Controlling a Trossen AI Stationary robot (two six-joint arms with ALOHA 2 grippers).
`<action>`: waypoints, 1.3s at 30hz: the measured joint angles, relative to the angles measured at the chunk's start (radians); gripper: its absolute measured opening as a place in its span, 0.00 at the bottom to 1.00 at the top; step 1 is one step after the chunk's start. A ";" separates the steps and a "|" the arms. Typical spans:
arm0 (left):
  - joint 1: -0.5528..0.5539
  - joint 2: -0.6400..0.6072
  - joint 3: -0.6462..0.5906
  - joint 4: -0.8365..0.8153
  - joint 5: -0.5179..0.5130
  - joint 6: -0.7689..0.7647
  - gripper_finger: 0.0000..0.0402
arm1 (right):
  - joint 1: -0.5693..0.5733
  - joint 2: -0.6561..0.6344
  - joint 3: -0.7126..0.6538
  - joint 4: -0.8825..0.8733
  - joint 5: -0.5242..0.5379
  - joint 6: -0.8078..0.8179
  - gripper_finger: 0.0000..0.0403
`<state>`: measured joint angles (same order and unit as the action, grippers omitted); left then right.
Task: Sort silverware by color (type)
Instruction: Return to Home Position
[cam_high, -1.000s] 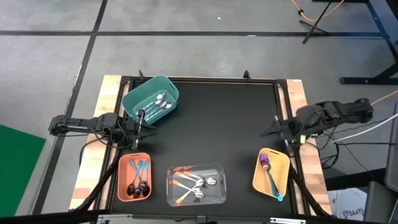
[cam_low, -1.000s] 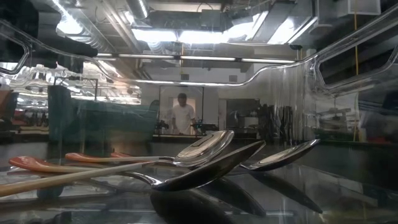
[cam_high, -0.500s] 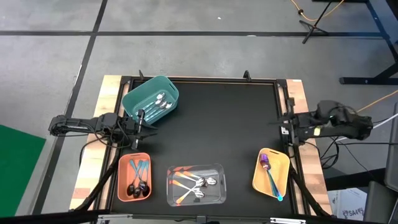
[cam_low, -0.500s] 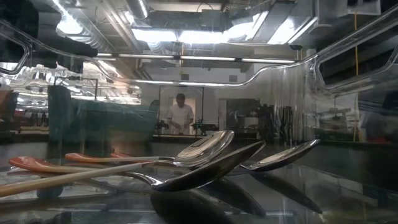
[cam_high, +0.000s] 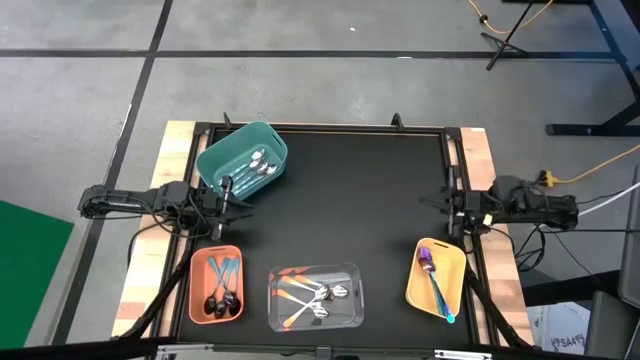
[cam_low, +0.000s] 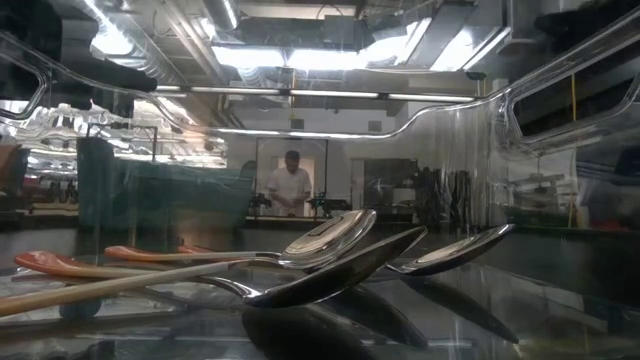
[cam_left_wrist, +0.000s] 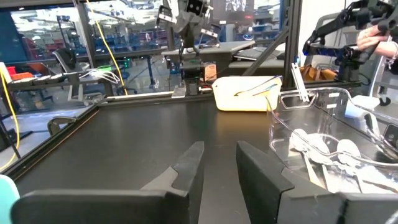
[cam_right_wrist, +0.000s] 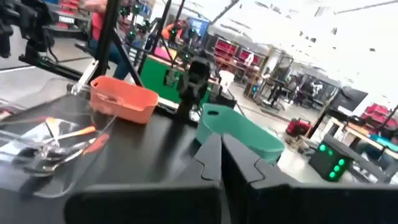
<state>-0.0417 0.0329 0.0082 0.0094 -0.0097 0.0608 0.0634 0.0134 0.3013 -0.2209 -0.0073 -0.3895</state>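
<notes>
left gripper (cam_high: 224, 203): raised well above the table at the left edge of the table (cam_high: 350, 170), pointing across toward the right arm; released, the two fingers parted with a bare gap between them
right gripper (cam_high: 428, 203): raised high above the table at the right edge of the table, pointing back toward the left gripper, well apart from it; clenched, fingers pressed together along a thin seam, closed only on itself
all-silver spoons (cam_high: 258, 167): inside the teal bin (cam_high: 213, 160), just beside the left gripper, one bin corner close to its fingertips
black-bowl spoons (cam_high: 222, 292): with teal handles, inside the salmon bin (cam_high: 197, 262), near the left gripper, on the opposite side of it from the teal bin
orange-handled spoons (cam_high: 303, 290): inside the clear bin (cam_high: 352, 270), well apart from both grippers, between the salmon bin and the yellow bin (cam_high: 413, 290); lying crossed over one another, silver bowls overlapping
purple-bowl spoons (cam_high: 430, 272): with teal handles, lying lengthwise in the yellow bin, near the right gripper, on the same side of it as the clear bin; exact count not possible to tell
low view: through the clear wall, silver bowls stacked in front, orange handles behind them to one side; a person (cam_low: 291, 185) standing far back in the room
</notes>
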 joint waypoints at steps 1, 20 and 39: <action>0.000 0.000 0.000 0.000 0.000 0.000 0.22 | 0.000 -0.010 -0.012 -0.008 0.003 0.005 0.00; 0.000 0.000 0.000 0.000 0.000 0.000 0.22 | 0.000 -0.005 -0.180 0.114 0.023 0.069 0.00; 0.000 0.000 0.000 0.000 0.000 0.000 0.22 | 0.000 -0.004 -0.294 0.247 0.049 0.200 0.00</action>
<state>-0.0418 0.0329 0.0078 0.0097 -0.0097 0.0608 0.0631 0.0093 0.0074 0.0265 0.0414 -0.1898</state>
